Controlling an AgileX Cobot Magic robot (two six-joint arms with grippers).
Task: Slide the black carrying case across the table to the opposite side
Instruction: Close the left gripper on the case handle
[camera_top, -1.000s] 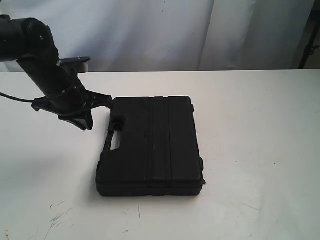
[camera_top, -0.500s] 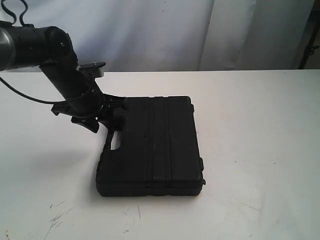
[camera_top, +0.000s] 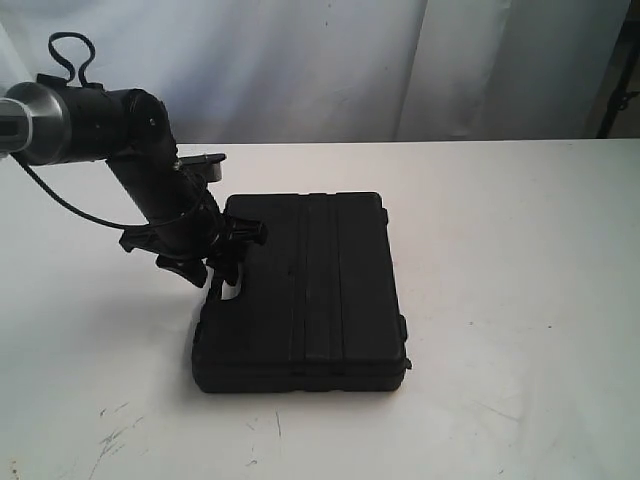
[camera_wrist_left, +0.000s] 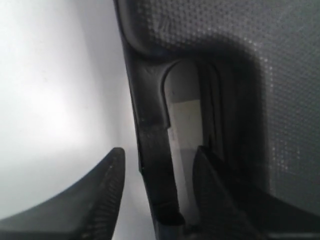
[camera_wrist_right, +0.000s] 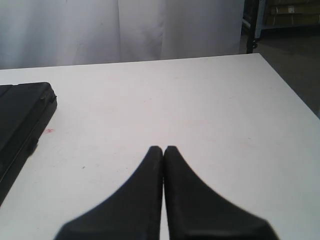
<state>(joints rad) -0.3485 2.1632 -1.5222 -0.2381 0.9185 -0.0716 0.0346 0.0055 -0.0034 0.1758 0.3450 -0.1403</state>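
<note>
Black carrying case (camera_top: 310, 290) is lying flat and closed on the white table (camera_top: 520, 250), with bare tabletop stretching away from every side of the case. The left arm is reaching down to the case's handle side, and the left gripper (camera_top: 222, 262) is sitting at the moulded handle (camera_top: 225, 275). In the left wrist view, this gripper (camera_wrist_left: 159, 152) is standing partly open and straddling the handle bar (camera_wrist_left: 152, 165): one finger (camera_wrist_left: 100, 200) is hanging over the table just outside the case, the other (camera_wrist_left: 215, 200) is lying on the inner side of the bar at the handle slot, and light is showing between the outer finger and the bar, so nothing is being clamped. A dark cable (camera_top: 60, 200) is trailing from the arm, away from the case. The right gripper (camera_wrist_right: 163, 150) is pressing its two fingers together on nothing and is hanging over bare tabletop well apart from the case (camera_wrist_right: 20, 115), whose corner alone is showing in its wrist view. Dark scuff marks (camera_top: 115, 430) are showing on the table near the case's front corner on the handle side, and a pale curtain (camera_top: 300, 60) is hanging beyond its far edge.
</note>
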